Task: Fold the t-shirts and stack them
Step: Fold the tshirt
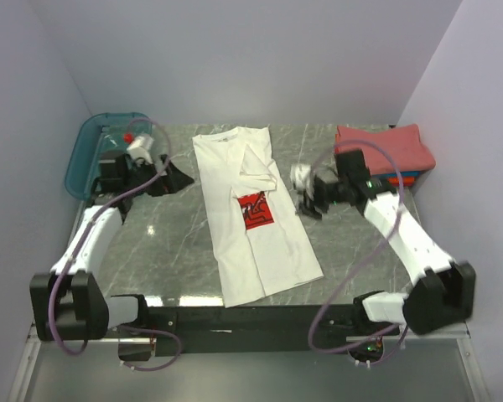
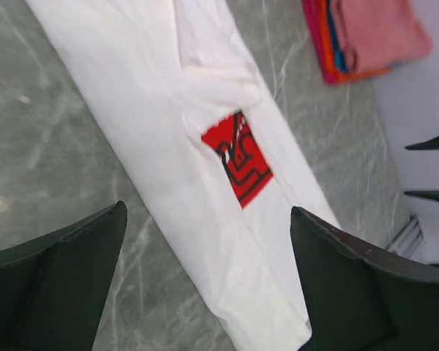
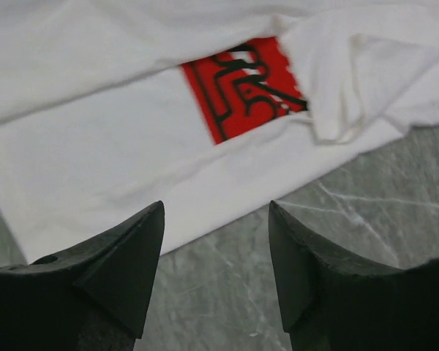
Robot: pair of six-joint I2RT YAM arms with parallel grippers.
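Risks, from the left: the left gripper (image 1: 174,177) sits beside the bin (image 1: 84,159), close to the tee's left edge. A reach across from there could skid the cloth over the smooth table (image 1: 168,251) instead of lifting it. The tee lies mid-table as a long narrow strip with its collar at the far end. Its left side is folded in over part of the red print (image 1: 253,209), and the sleeve is bunched there. That flap looks loose, so a pinch that catches only the top layer would likely peel the fold open. If one end is lifted faster than the other, the strip would skew. At the far right, the stack (image 1: 386,149) of folded tees sits close behind the right arm, and a wide swing could nudge it.

Pose: the left arm is stretched forward with its wrist turned toward the tee, fingers spread wide and holding nothing. The right arm is bent inward, and the right gripper (image 1: 306,205) sits just off the tee's right edge near the print. It is well above the table. Its fingers are apart and hold nothing.
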